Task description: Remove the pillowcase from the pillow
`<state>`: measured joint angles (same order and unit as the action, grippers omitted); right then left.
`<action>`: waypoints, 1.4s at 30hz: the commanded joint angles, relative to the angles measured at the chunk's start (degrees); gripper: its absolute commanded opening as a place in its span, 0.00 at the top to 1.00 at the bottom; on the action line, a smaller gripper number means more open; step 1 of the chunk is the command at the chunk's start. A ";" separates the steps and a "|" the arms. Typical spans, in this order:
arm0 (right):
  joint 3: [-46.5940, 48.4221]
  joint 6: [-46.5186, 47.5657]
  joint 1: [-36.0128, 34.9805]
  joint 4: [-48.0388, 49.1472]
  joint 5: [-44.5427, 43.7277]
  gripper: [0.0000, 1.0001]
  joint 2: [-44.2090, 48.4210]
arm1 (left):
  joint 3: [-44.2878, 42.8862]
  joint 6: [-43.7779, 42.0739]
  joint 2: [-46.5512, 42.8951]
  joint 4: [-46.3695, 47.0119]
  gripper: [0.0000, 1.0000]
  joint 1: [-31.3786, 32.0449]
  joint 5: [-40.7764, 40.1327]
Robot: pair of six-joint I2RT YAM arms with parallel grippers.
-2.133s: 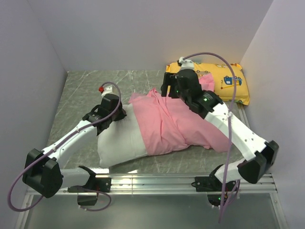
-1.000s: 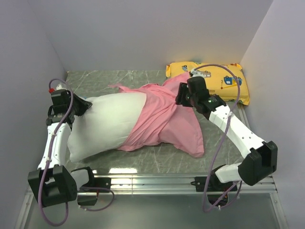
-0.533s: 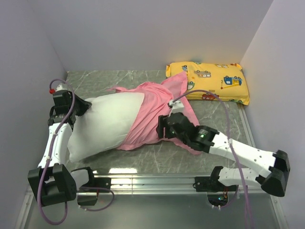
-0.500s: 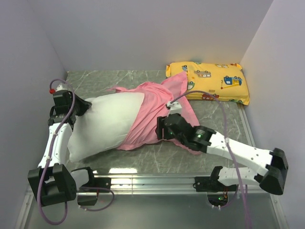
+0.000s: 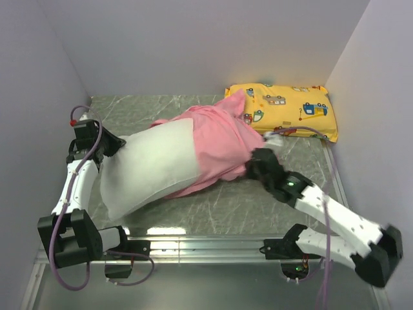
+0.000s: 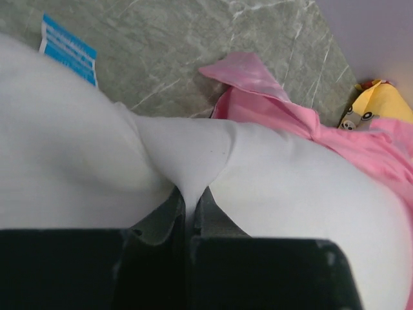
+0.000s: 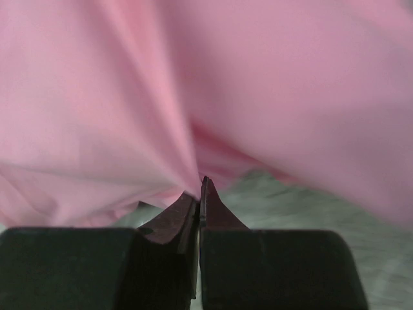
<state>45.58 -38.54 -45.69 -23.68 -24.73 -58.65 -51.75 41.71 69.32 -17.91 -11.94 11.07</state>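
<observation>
The white pillow (image 5: 151, 169) lies across the table's left half, its right end still inside the pink pillowcase (image 5: 216, 143). At the pillow's left corner my left gripper (image 5: 108, 143) is shut on a pinch of white cover, seen up close between the fingertips (image 6: 191, 194). In the left wrist view the pillow (image 6: 290, 194) fills most of the frame, with the pillowcase (image 6: 361, 145) at its far end. My right gripper (image 5: 253, 165) sits at the pillowcase's near right edge. In the right wrist view that gripper (image 7: 199, 187) is shut, and pink folds of the pillowcase (image 7: 258, 84) converge into its tips.
A yellow vehicle-print pillow (image 5: 290, 108) lies at the back right corner, touching the pink fabric. Grey walls close in the left, back and right sides. A blue label (image 6: 68, 48) shows on the white pillow. The metal rail (image 5: 206, 245) runs along the near edge.
My right gripper has closed from open and shifted right along the pillowcase's near edge. The pink tail that trailed toward the front is now gathered up. The left grip holds.
</observation>
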 commanded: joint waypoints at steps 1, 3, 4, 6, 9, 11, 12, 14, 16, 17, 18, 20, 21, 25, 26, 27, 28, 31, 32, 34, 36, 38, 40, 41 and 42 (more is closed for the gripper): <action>-3.92 2.15 11.57 -5.15 -2.62 1.00 12.22 | -5.29 -0.49 0.72 3.24 1.00 -3.70 -2.54; -3.84 3.30 17.02 -5.58 -1.99 1.00 15.84 | -6.87 -0.76 1.25 2.80 1.00 -4.75 -2.72; -3.40 3.74 18.08 -5.85 -0.51 1.00 16.02 | -7.31 -1.10 1.60 2.71 1.00 -5.10 -2.72; -0.52 5.67 18.80 -6.38 2.65 1.00 15.15 | -8.80 -1.81 2.74 3.84 1.00 -5.19 -0.71; 6.06 7.17 15.75 -6.98 9.09 1.00 14.10 | -14.05 -4.53 6.26 1.59 0.99 -2.92 4.92; 11.17 7.86 11.96 -10.13 4.20 1.00 12.96 | -17.32 -8.22 7.23 -0.97 0.80 2.50 0.13; 17.02 8.13 9.68 -11.46 2.69 1.00 12.43 | -20.21 -9.36 6.97 -2.90 0.69 4.72 -2.26; 23.38 9.54 4.49 -14.72 0.57 1.00 9.89 | -22.34 -12.44 5.66 -3.88 0.42 11.11 -8.66; 33.05 11.03 0.46 -17.43 0.56 1.00 6.38 | -25.50 -14.89 4.43 -5.45 0.30 15.44 -10.89; 35.95 11.38 -0.79 -17.89 0.47 1.00 5.31 | -26.73 -15.69 4.16 -6.25 0.28 19.38 -13.07; 40.85 11.82 -1.76 -18.24 0.82 1.00 4.26 | -29.09 -16.39 3.72 -7.13 0.26 21.33 -15.96; 45.01 13.22 -4.04 -18.77 1.79 1.00 0.76 | -31.12 -18.42 2.67 -9.85 0.22 27.37 -17.92; 48.16 13.49 -4.58 -18.94 2.23 1.00 -0.40 | -32.70 -18.77 2.23 -10.82 0.21 29.33 -17.84; 53.90 15.34 -5.02 -20.35 1.01 1.00 -6.38 | -31.85 -17.12 -1.81 -15.92 0.07 40.40 -23.17; 54.34 16.21 -5.02 -20.09 0.74 1.00 -7.95 | -30.71 -16.76 -4.17 -16.71 0.06 44.25 -23.20; 54.87 16.48 -4.93 -19.91 0.39 1.00 -8.66 | -28.52 -16.49 -5.32 -17.41 0.06 45.85 -22.85; 55.05 17.18 -4.93 -19.65 -0.05 1.00 -9.37 | -27.54 -15.53 -6.38 -18.20 0.06 47.52 -23.28; 55.75 18.41 -4.58 -18.86 -2.06 1.00 -13.57 | -23.67 -14.30 -11.29 -20.67 0.06 52.10 -25.05; 55.49 18.77 -3.89 -18.51 -2.25 1.00 -14.46 | -22.45 -13.86 -12.09 -21.37 0.06 53.24 -25.22; 54.53 18.51 0.50 -17.54 -0.42 1.00 -17.27 | -21.38 -12.72 -13.76 -22.25 0.06 54.04 -25.66; 51.65 18.07 4.98 -15.35 5.73 1.00 -19.03 | -20.33 -12.36 -15.96 -22.34 0.05 54.22 -25.75; 48.91 17.28 10.43 -11.85 7.67 1.00 -22.98 | -20.24 -12.18 -16.58 -22.96 0.05 54.13 -25.75; 46.97 16.84 14.55 -10.16 11.62 1.00 -30.94 | -20.50 -12.01 -16.06 -23.13 0.05 54.13 -24.79; 47.40 16.66 15.36 -10.07 12.24 1.00 -34.21 | -20.67 -12.01 -15.80 -22.96 0.05 54.22 -24.26; 48.28 16.66 15.89 -10.33 14.08 1.00 -37.73 | -20.68 -11.83 -15.53 -22.70 0.05 54.39 -23.82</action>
<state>94.41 -21.63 -32.71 -38.89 -16.03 -87.07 -72.12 28.84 53.41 -41.12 42.00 -12.97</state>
